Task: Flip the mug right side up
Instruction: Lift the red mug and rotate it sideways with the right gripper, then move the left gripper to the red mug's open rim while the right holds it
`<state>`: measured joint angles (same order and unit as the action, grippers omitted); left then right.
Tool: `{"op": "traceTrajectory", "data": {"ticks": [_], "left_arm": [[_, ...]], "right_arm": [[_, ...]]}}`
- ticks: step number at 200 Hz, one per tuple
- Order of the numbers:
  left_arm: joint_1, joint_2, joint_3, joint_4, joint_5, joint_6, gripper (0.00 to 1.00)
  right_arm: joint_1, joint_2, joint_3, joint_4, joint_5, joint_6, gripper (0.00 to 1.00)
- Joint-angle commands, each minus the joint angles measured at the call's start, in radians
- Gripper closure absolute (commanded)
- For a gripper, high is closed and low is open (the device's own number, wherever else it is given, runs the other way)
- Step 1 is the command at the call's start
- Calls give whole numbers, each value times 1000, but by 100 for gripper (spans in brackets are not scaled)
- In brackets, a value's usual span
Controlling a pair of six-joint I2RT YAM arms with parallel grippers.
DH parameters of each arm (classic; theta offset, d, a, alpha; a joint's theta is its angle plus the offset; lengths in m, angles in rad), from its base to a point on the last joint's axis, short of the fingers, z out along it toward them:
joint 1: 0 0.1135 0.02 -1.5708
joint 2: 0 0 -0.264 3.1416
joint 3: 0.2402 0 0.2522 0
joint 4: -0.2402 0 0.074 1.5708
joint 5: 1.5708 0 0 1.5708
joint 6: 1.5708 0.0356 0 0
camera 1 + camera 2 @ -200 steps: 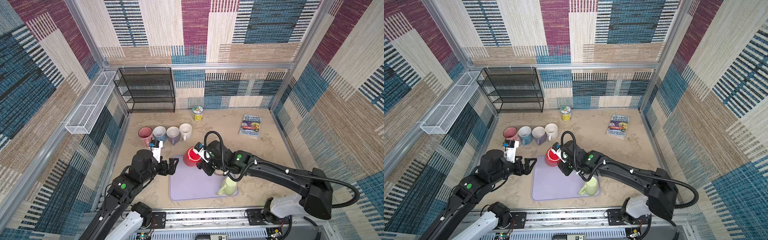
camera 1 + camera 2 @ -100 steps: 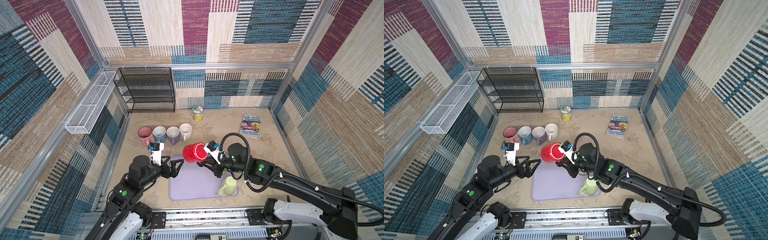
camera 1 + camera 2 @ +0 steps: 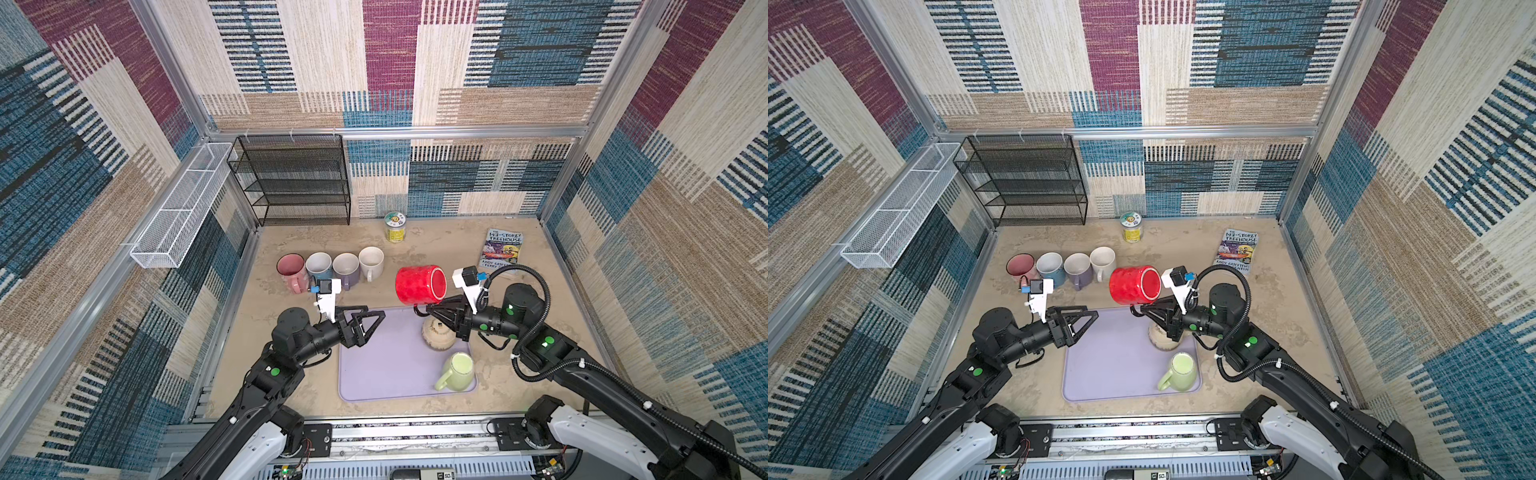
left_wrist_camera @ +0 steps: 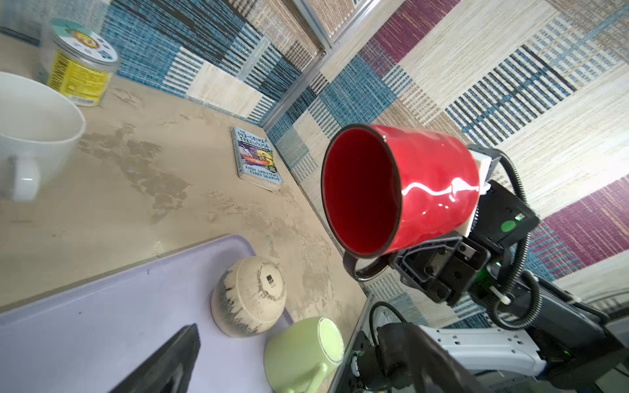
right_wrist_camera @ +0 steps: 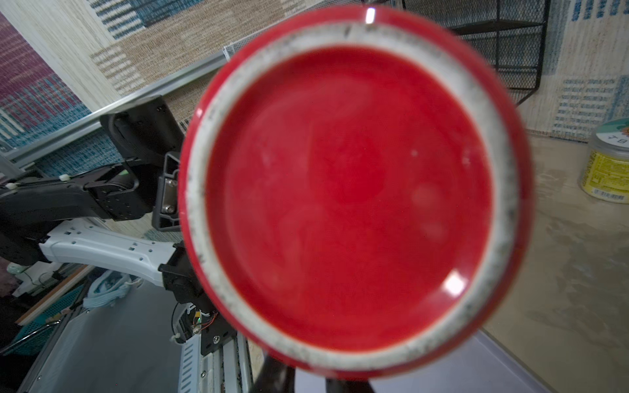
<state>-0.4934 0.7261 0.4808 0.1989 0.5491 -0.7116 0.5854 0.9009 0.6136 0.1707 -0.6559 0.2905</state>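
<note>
One: Two arms out, and the right gripper [image 3: 422, 308] has the red mug [image 3: 415, 286] up in the air near the far edge of the tray [image 3: 374, 374], jaws clamped on its handle [image 4: 366, 270]!
Two: About halfway through the flip, I'd say. It's lying on its side, mouth toward the left arm, base toward the right wrist.
One: And the left gripper [image 3: 373, 327]?
Two: Jaws wide apart, nothing in them, hovering at the tray's left edge.
One: What's next?
Two: My call: bring the left gripper in to close on the mug while it's still on its side, then open the right gripper. Only the handle is held, so the mug could swing. Gently does it.
One: Run me through the containers.
Two: Black rack [image 3: 291, 183] at the back, shelves bare. White wire basket [image 3: 183, 208] on the left wall, nothing visible inside. The tray carries a cream bowl [image 3: 438, 334], bottom up, and a green mug [image 3: 457, 368] near its front right corner. I can't tell which way up that one is.
One: And the row?
Two: Four mugs, pink [image 3: 291, 266], blue [image 3: 319, 265], purple [image 3: 345, 266], white [image 3: 371, 259], all upright and empty, left of the red one. Smallest is the jar [image 3: 395, 226], lid on.
</note>
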Motion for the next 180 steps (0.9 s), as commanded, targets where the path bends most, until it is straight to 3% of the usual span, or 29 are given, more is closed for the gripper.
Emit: {"op": "traceTrajectory", "data": {"ticks": [1,67,117,180], "left_arm": [[-16,34,4,160,63,-54,2],[-90,137,5,326,83,-40,7],[-146,229,9,500,96,-36,14],[-191,328,41,598,100,-23,36]], "right_arm": [[-40,0,-39,289,-147,132,100],[-111,66,-90,554,-271,285,100],[-137,115,-79,630,-320,330,100],[-145,150,-80,687,-359,363,100]]}}
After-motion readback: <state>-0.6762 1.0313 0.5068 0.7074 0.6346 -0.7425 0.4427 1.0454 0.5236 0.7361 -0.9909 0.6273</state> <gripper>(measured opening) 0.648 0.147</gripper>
